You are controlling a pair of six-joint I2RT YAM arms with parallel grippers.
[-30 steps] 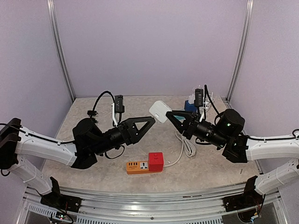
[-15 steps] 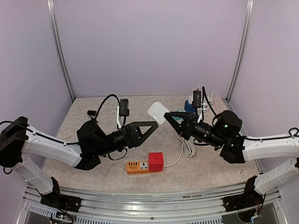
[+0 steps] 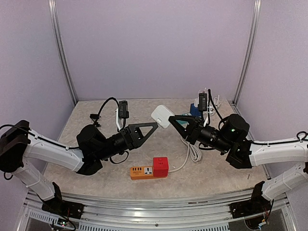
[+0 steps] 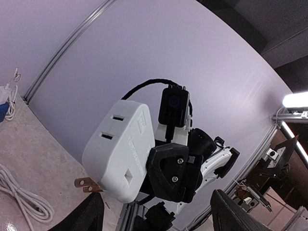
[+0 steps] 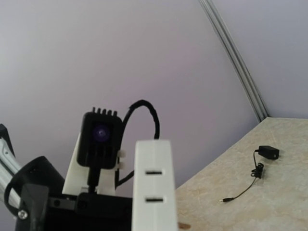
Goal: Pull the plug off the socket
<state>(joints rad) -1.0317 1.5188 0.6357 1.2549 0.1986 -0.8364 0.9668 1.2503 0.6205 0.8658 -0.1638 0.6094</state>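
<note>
My right gripper is shut on a white socket block and holds it in the air above the middle of the table. The left wrist view shows the block with slots on top and two brass prongs sticking out at its lower left, the black right fingers clamped on its side. It stands at the bottom middle of the right wrist view. My left gripper is wide open and empty, its tips just left of the block and below it, not touching.
An orange power strip with a red cube adapter plugged into it lies near the front. A coiled white cable lies right of it. A small black adapter with a thin lead lies further back.
My left gripper has stayed in place. My right gripper has held the block nearly still, so the gap between them has barely changed.
</note>
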